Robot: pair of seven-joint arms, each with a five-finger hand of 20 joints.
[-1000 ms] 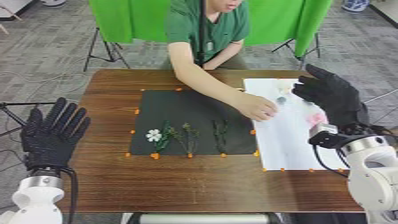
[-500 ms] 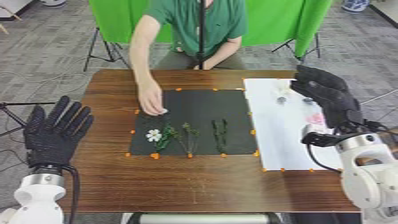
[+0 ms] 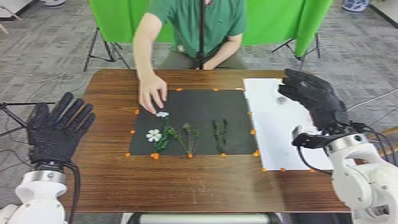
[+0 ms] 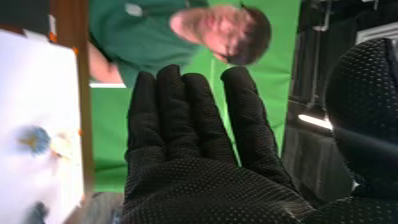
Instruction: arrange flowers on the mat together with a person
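You look about halfway: on the black mat (image 3: 200, 107), left of your right hand (image 3: 313, 100), two white flowers (image 3: 154, 135) are down, the person's hand (image 3: 152, 89) at the farther one. The sprig (image 3: 189, 137) and green stem (image 3: 219, 136), nearer your right hand, seem to lack blooms. Beside that hand, its fingers straight and close together, a blue flower (image 4: 34, 139) remains on the white sheet (image 3: 271, 132). Your left hand (image 3: 53, 134) is spread, empty.

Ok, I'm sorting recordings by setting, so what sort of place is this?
Probably a lab or demo space: green cloth hangs behind a table, tripod-like stands stand on the carpeted floor, and robot arms face a person.
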